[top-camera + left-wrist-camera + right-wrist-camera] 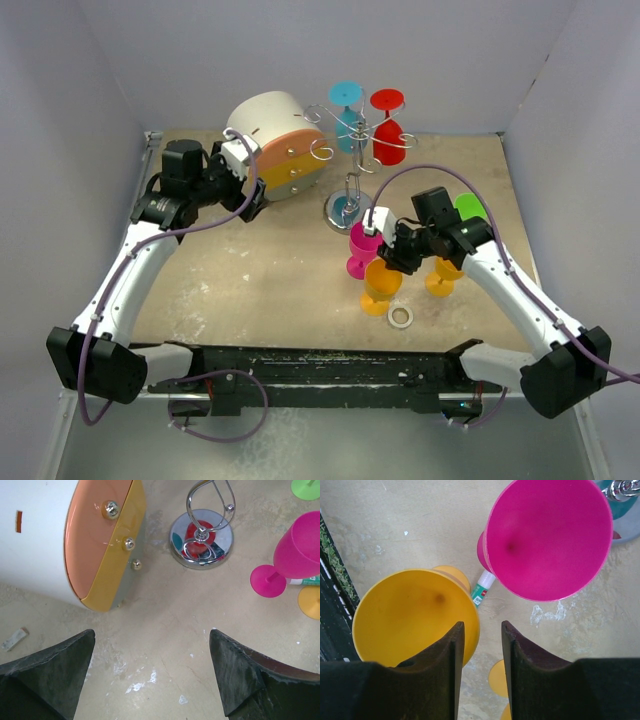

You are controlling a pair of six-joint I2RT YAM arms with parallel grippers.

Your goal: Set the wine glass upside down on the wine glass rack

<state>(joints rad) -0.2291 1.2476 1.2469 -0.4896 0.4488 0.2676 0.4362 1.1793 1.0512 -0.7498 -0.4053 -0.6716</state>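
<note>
The silver wire wine glass rack (347,205) stands at the back centre, its round chrome base (201,539) on the table. A cyan glass (347,112) and a red glass (388,128) hang upside down from its arms. A yellow wine glass (412,615) stands upright in front of a magenta one (550,535). My right gripper (481,625) hovers over the yellow glass's rim, one finger above the bowl and the other outside it. Its jaws are narrow, with a gap between them. My left gripper (152,632) is wide open over bare table near the drawer box.
A white-and-orange round drawer box (275,145) lies at the back left. A second yellow glass (443,275) and a green glass (470,207) stand beside my right arm. A glue stick (482,589) lies between the glasses, and a white ring (401,317) near the front.
</note>
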